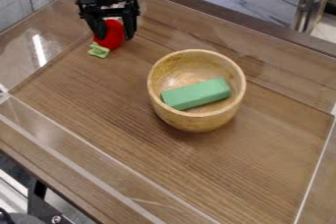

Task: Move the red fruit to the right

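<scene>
The red fruit [113, 33] is small, round and bright red, with a light-green leafy piece [98, 50] at its lower left. It rests on the wooden table at the far left. My black gripper [110, 28] points down over it, its two fingers spread wide on either side of the fruit. The jaws stand open around it and do not press on it.
A round wooden bowl [167, 113] sits mid-table to the right of the fruit, holding a green rectangular block [196, 94]. A clear barrier runs along the table's front and side edges. Grey plank wall lies behind.
</scene>
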`<act>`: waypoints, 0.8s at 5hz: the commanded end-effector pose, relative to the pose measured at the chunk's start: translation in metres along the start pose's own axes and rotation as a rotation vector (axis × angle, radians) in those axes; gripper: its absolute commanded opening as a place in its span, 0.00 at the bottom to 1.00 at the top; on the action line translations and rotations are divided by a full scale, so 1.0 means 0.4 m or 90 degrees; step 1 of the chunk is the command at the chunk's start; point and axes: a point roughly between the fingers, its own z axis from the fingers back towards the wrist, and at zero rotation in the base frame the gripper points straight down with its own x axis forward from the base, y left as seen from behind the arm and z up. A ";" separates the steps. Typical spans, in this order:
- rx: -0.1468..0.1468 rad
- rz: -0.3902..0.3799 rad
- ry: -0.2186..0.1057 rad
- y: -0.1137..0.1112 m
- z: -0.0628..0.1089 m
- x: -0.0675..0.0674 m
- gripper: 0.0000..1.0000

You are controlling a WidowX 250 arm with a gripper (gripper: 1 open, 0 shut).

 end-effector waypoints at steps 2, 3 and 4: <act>-0.004 0.019 -0.034 -0.012 0.028 0.018 1.00; -0.006 0.044 -0.042 -0.020 0.049 0.013 1.00; -0.006 0.064 -0.047 -0.024 0.045 -0.004 0.00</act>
